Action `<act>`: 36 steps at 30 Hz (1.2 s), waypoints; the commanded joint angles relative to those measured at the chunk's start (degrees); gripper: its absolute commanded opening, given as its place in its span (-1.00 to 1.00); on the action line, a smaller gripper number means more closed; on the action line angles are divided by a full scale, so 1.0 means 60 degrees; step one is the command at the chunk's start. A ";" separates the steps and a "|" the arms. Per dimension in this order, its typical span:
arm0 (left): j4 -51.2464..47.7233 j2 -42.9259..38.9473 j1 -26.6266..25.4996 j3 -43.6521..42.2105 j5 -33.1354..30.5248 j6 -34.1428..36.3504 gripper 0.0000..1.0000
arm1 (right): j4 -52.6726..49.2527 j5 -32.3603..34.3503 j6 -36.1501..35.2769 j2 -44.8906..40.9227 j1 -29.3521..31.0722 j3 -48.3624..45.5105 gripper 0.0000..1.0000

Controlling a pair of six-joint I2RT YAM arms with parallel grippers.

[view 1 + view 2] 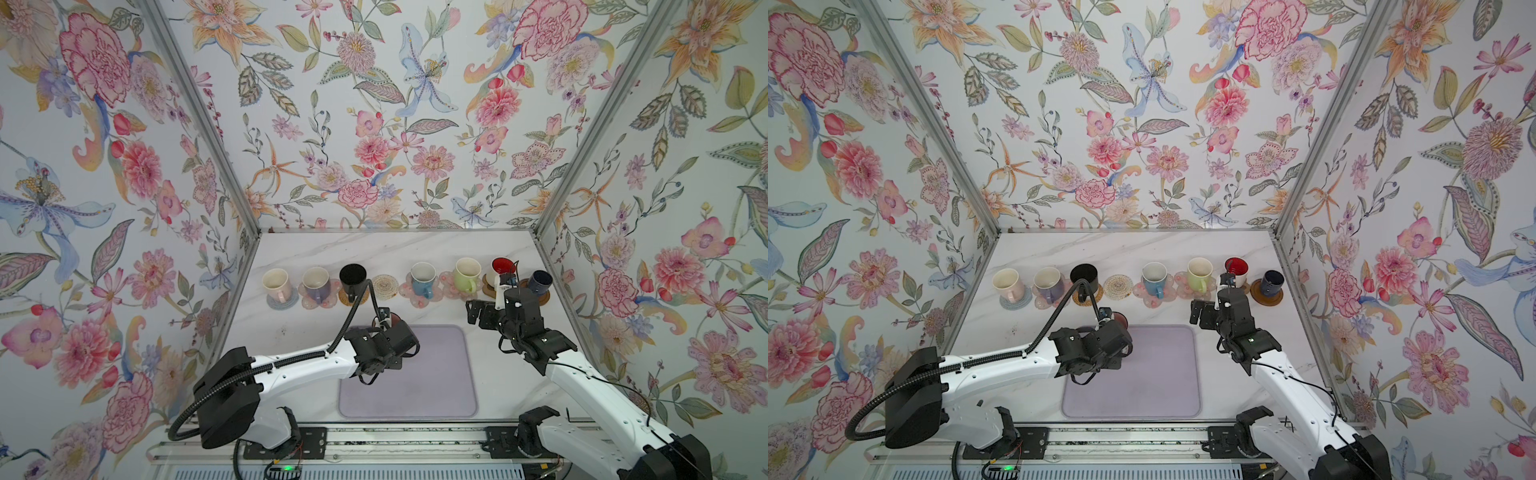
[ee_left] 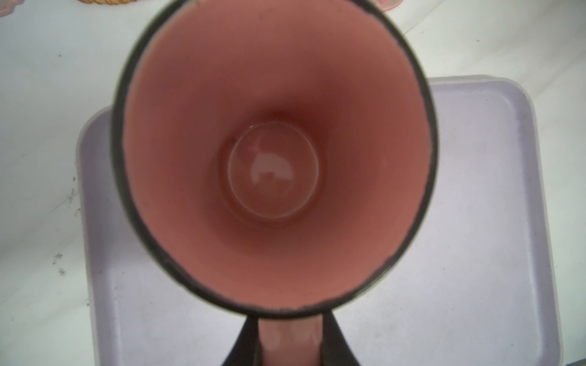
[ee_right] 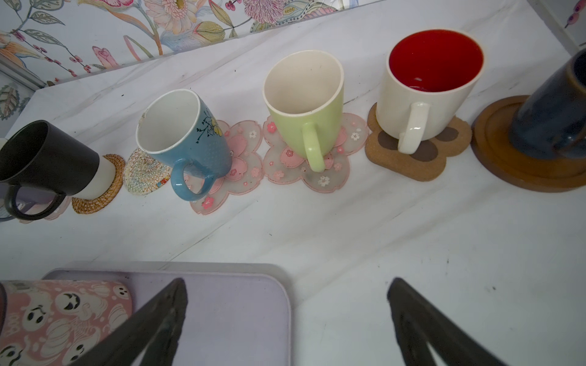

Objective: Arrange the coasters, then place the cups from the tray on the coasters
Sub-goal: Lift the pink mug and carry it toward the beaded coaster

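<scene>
Pickup: pink ceramic mug (image 2: 272, 164) clenched in left hand (image 2: 290, 342); right hand (image 3: 287, 282) released.
Next: lift onto bare beige woven round coaster (image 1: 385, 286).

Floral walls (image 1: 374, 104), white marble tabletop (image 1: 374, 251)

Pink mug (image 1: 398, 321) largely hidden under left arm (image 1: 299, 365) in both top views, rim blurred in left wrist view, navy mug (image 3: 551, 120) cut off by right wrist view's edge
</scene>
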 commanded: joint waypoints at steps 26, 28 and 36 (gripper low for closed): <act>0.1064 -0.0154 0.2892 0.2398 -0.0111 0.3915 -1.00 | -0.0052 -0.0180 0.0038 -0.0391 -0.0250 -0.0120 0.99; 0.1080 0.0267 0.3053 0.2730 -0.0109 0.4105 -1.00 | -0.0061 -0.0171 0.0038 -0.0410 -0.0266 -0.0105 0.99; 0.1187 0.1922 0.3352 0.3914 -0.0276 0.4601 -1.00 | -0.0059 -0.0232 0.0038 -0.0482 -0.0331 -0.0150 0.99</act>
